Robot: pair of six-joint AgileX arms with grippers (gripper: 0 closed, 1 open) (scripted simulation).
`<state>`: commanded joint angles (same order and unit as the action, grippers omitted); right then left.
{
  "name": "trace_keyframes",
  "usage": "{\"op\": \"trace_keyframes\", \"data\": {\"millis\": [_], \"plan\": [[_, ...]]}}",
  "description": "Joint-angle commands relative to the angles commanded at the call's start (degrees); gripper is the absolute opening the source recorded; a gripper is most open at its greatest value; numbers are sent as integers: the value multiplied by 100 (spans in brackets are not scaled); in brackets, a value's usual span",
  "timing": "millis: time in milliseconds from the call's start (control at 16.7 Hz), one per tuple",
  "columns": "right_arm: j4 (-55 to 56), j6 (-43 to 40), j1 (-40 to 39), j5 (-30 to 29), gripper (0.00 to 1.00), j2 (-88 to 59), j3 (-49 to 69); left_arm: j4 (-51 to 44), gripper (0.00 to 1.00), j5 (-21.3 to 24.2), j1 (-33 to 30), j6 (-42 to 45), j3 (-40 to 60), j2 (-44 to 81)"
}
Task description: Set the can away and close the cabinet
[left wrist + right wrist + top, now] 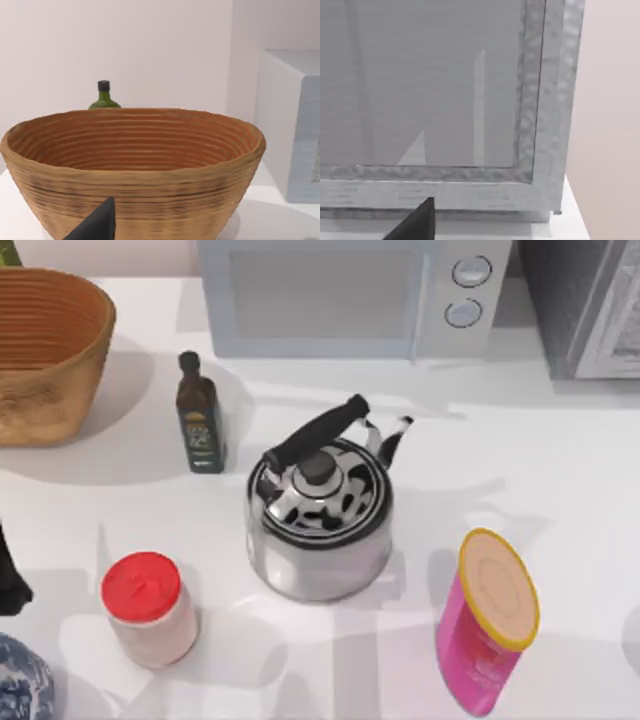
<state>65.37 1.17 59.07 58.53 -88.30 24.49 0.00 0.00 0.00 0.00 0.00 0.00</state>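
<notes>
Front row: the pink canister (487, 622) with its yellow-rimmed tan lid stands at your front right, tilted; the pale jar (150, 608) with a red lid stands front left
Centre: the steel kettle (320, 525) sits mid-table (560, 470), black handle and spout turned toward the back
Behind left: a dark bottle (200, 420) stands upright between the kettle and the woven basket (95, 300)
Back wall: the white microwave (330, 300) – and beside it, in the back right corner, the grey cabinet (590, 310)
Can: where it lies, you cannot tell
Left gripper (95, 226): it faces the basket's outer wall from close by; whether its grip is apart or together, you cannot tell
Right gripper (416, 222): it hangs just before the cabinet's pale framed panel – open or closed, you cannot tell
</notes>
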Motion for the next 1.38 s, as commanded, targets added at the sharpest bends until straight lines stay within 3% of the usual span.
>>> {"op": "trace_keyframes", "data": {"millis": [300,1020,1380], "plan": [[-1620,-21,93,135,100,132,1575,0,100,0,0,0,0,0],[-7683,-15,113,119,100,908,6549,0,100,0,0,0,0,0],[-8772,3,55,69,100,1157,7528,0,100,0,0,0,0,0]]}}
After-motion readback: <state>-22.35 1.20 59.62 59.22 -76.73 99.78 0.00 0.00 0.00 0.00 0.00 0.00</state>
